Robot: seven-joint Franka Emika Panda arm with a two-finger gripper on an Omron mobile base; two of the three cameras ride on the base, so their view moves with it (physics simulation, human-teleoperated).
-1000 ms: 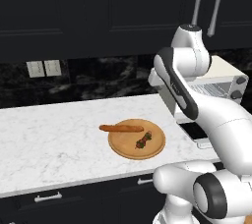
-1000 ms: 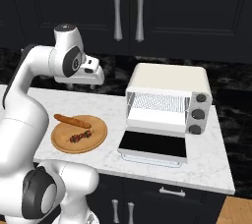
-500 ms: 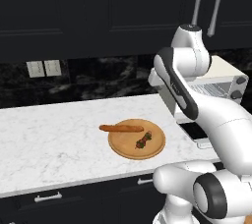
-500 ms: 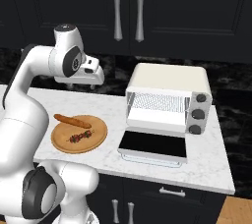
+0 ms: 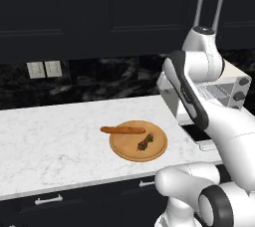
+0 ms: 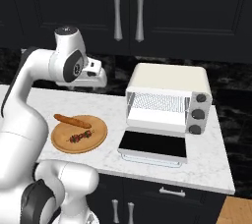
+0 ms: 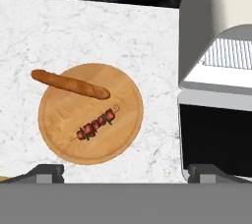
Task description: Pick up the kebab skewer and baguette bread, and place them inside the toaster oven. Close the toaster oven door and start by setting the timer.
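A round wooden plate (image 6: 63,145) (image 5: 123,152) (image 7: 58,145) lies on the marble counter. On it the long orange-brown baguette bread (image 6: 72,121) (image 5: 122,130) (image 7: 70,84) lies along the far side, and the short kebab skewer (image 6: 79,136) (image 5: 145,142) (image 7: 96,125) lies nearer the front. To the right stands the cream toaster oven (image 6: 170,78) (image 7: 197,31). Its dark glass door (image 6: 153,144) (image 7: 216,134) is folded down flat on the counter, and the wire rack shows inside. My gripper (image 6: 95,78) (image 7: 127,175) hangs high above the plate, open, with nothing between its fingers.
Grey knobs (image 6: 197,114) sit on the oven's right front. Black cabinets with long silver handles (image 6: 128,7) hang above. A wall outlet (image 5: 44,69) is on the dark backsplash at the left. White marble counter (image 5: 45,136) stretches left of the plate.
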